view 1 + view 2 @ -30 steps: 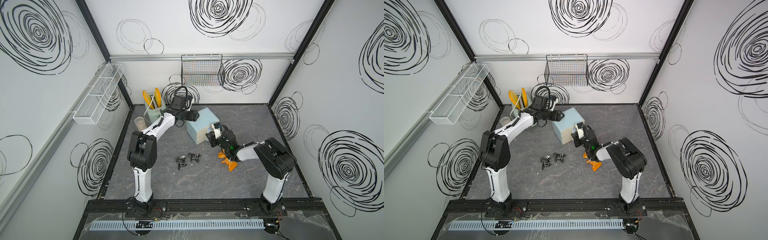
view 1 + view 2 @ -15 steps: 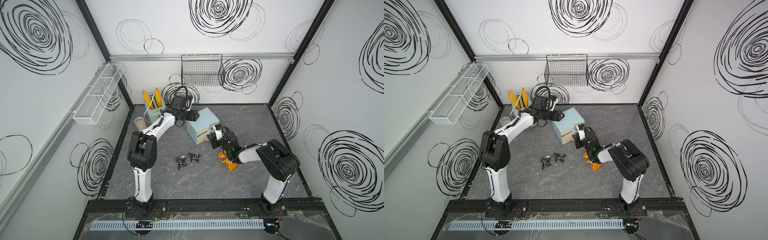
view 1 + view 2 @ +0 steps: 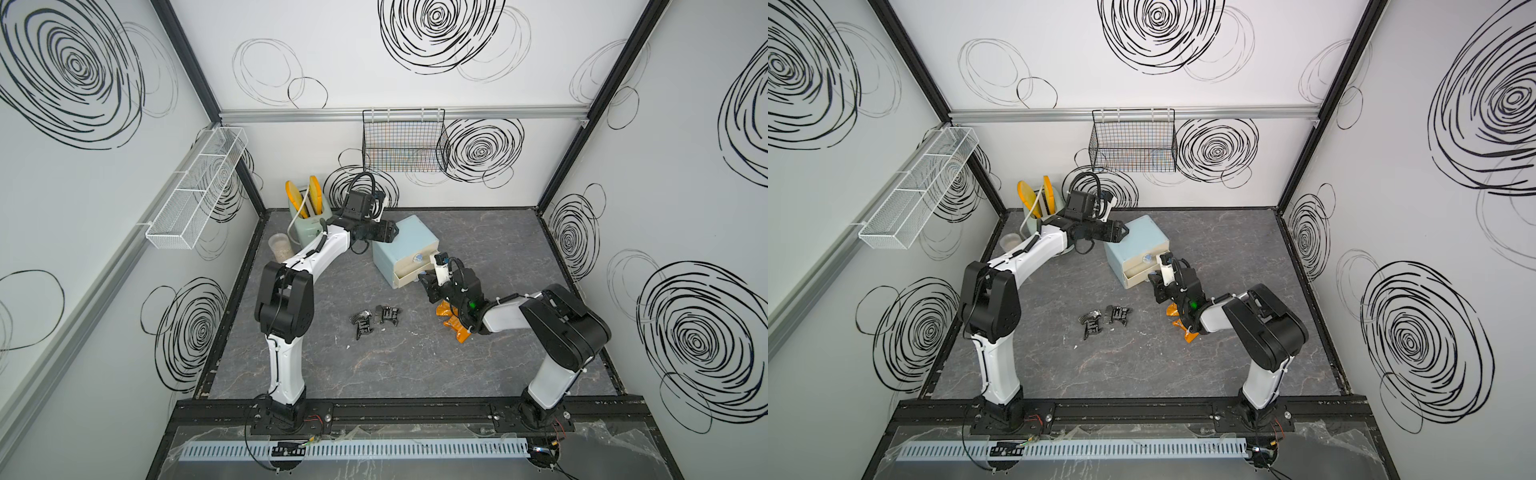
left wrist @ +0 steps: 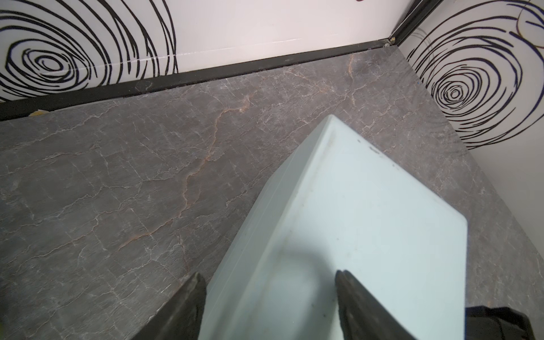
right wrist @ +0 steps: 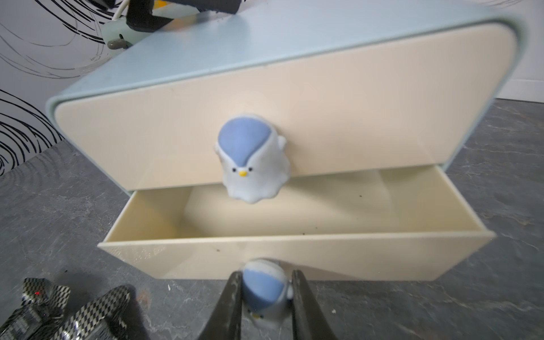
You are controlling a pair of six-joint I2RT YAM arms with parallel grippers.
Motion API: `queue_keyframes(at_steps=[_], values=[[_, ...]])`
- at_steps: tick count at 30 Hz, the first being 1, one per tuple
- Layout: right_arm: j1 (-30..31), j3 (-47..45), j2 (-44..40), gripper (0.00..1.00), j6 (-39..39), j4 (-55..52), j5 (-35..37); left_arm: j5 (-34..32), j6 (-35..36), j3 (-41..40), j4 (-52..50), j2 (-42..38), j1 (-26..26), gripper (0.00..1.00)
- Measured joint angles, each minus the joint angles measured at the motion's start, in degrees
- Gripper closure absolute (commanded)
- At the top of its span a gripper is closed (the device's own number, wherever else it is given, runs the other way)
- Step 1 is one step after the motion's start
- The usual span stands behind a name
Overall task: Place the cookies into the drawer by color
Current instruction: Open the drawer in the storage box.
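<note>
No readable text; cookies (image 5: 112,300) (too blurred).

Left fingers (image 4: 182,312) wide, right fingers (image 5: 228,309) close-set

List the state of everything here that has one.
upper drawer: shut.
lower drawer: pulled partly out, visible part empty.
right gripper: shut on lower knob.
left gripper: open, at the chest top.
black cookies: loose on the table.
orange cookies: on the table, partly hidden.
</note>
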Motion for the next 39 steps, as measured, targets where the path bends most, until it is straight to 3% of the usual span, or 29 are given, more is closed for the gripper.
queue_keyframes(at_steps=[39], values=[[0.04, -6.82, -7.02, 0.82, 1.36, -2.23, -0.44, 0.00, 0.00, 0.59, -0.46, 0.31, -0.02, 0.27]])
